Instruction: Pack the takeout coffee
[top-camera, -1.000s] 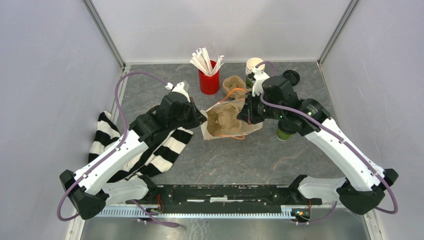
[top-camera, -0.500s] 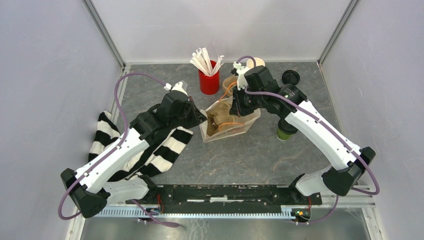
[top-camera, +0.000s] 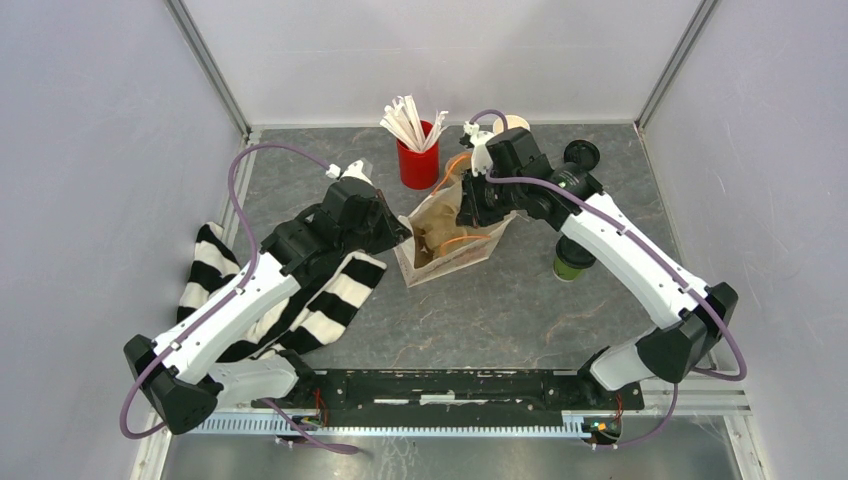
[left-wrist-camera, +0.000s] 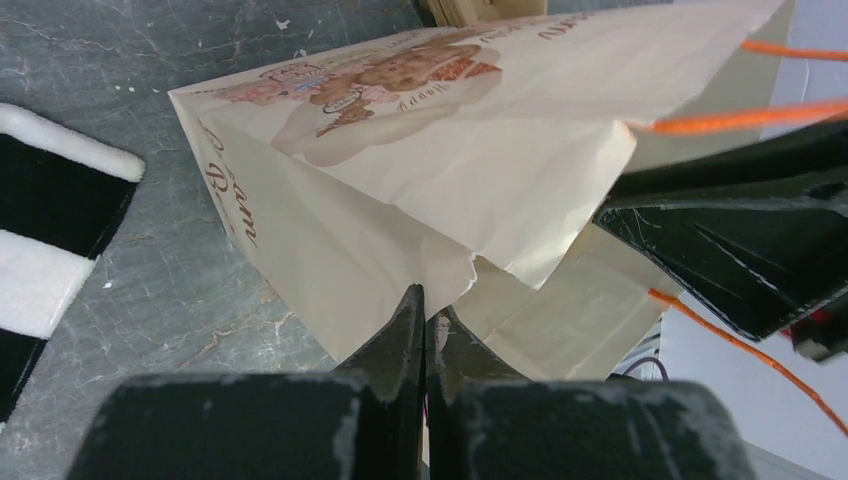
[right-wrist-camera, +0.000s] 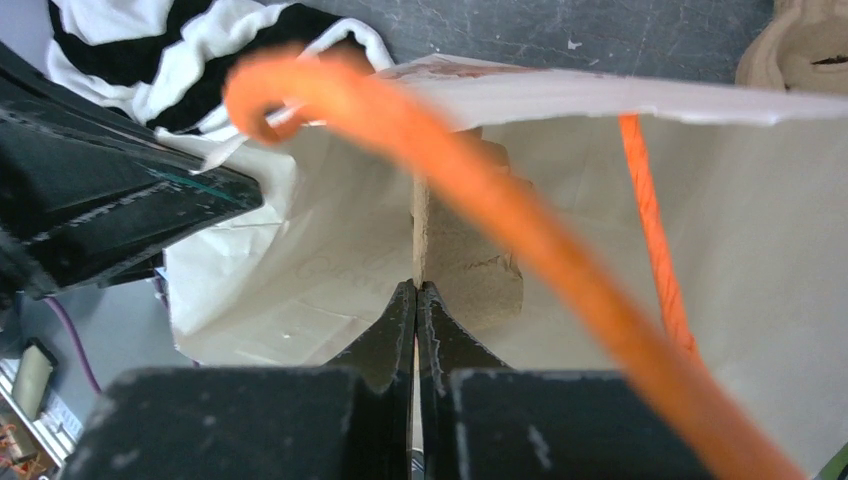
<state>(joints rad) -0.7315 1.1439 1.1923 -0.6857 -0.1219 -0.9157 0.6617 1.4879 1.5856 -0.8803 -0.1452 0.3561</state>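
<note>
L fingers (left-wrist-camera: 425, 318) are pressed together on a thin bit of paper: they pinch the torn rim of the paper bag (left-wrist-camera: 400, 170) at its near corner. In top view the L fingers (top-camera: 403, 232) sit at the bag's 9 o'clock edge. R fingers (right-wrist-camera: 415, 295) are also closed tight. They are inside the bag's mouth, holding nothing, w/ an orange handle (right-wrist-camera: 450, 200) looping blurred across the wrist cam. From above, R fingers (top-camera: 467, 207) are at abt 1 o'clock on the paper bag (top-camera: 445, 240). So only the L arm holds the rim, the mouth gapes upward and toward the cam, and the bag sits roughly upright but slanted.

Takeout coffee (top-camera: 570, 262), green w/ black lid, stands on the surface (top-camera: 500, 320) at the bag's 3 o'clock. It's apart from the bag and partly tucked under the R forearm. Neither set of fingers touches it.

Progress, as I read it:
- Bag is opened and braced, so the prep part looks abt done.
- The cup isn't in the bag yet.
- Left to do: the R arm has to come out of the bag, since the cup's on its side. It then grabs the cup, lifts it over the rim and lowers it in upright.
- Can't tell whether the bag will stay open w/ only one pinch.

Further out:
- Red cup of wrapped straws (top-camera: 418, 160) at 11 o'clock of the bag.
- Lone black lid (top-camera: 583, 153) at 2 o'clock.
- Lidless cup stack (top-camera: 514, 123) at 12–1, mostly hidden by the R wrist.
- Striped cloth (top-camera: 330, 300) at 8 o'clock, under the L arm.
</note>
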